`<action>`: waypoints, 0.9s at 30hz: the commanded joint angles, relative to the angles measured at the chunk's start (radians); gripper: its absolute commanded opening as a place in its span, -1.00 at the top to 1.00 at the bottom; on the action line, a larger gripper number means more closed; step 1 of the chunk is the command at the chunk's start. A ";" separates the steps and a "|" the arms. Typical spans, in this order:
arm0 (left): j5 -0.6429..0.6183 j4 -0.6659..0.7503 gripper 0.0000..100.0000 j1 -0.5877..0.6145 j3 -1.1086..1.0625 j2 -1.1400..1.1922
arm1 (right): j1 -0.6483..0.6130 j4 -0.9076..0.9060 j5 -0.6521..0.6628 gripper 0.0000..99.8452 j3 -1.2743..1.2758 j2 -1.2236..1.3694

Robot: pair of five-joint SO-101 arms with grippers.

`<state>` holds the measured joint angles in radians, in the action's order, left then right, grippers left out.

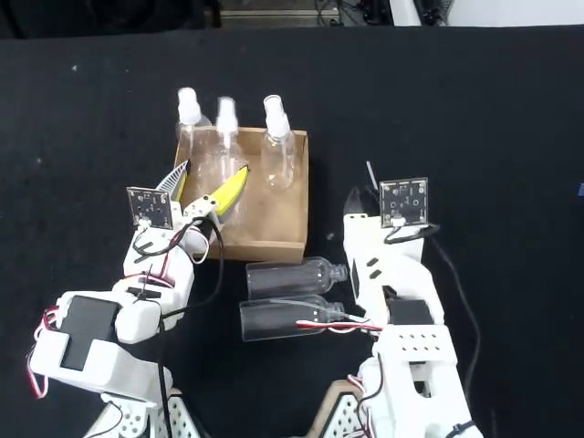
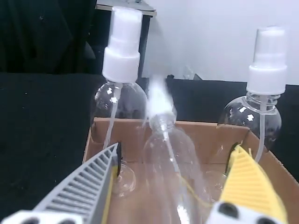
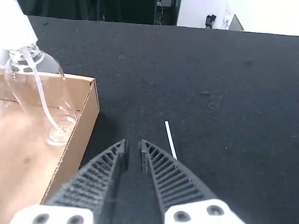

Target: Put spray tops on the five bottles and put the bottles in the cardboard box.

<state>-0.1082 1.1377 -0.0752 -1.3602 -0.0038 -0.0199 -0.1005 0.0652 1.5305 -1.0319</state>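
Bottles (image 1: 278,157), clear rounded plastic, cardboard box (image 1: 270,221)

Here's a robotics lab bench, by the look of it: a surface (image 1: 511,109) draped in black cloth, the left arm (image 1: 119,319) and right arm (image 1: 401,319) in white plastic with bare wiring, loose cables (image 1: 365,11) past the far edge, and a plain white wall (image 2: 210,42) behind.

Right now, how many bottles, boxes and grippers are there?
Bottles: 5, with 3 standing in the box and 2 lying on the table
Box: 1
Grippers: 2, the left gripper and the right gripper
Total: 8
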 commanded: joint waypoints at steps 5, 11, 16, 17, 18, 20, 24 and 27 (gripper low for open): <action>-0.012 0.021 0.32 0.013 -0.004 -0.005 | 0.011 0.026 0.011 0.96 -0.067 0.005; -0.005 0.021 0.32 0.013 -0.001 -0.017 | 0.011 0.026 0.011 0.95 -0.067 0.005; -0.005 -0.126 0.32 0.015 0.018 -0.031 | 0.011 0.026 0.011 0.95 -0.067 0.005; -0.005 -0.180 0.32 0.015 0.028 -0.049 | 0.011 0.026 0.011 0.95 -0.067 0.005; -0.011 -0.241 0.32 0.015 0.036 -0.075 | 0.011 0.026 0.011 0.95 -0.067 0.005; -0.012 -0.361 0.32 0.015 0.058 -0.155 | 0.011 0.026 0.011 0.95 -0.067 0.005; -0.011 -0.667 0.32 0.015 0.111 -0.394 | 0.011 0.026 0.011 0.95 -0.067 0.005; -0.005 -0.987 0.32 0.013 0.191 -0.551 | 0.011 0.026 0.011 0.95 -0.067 0.005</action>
<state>-0.1066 0.4488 -0.0752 -1.2804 -0.3767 -0.0199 -0.1005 0.0652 1.5305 -1.0319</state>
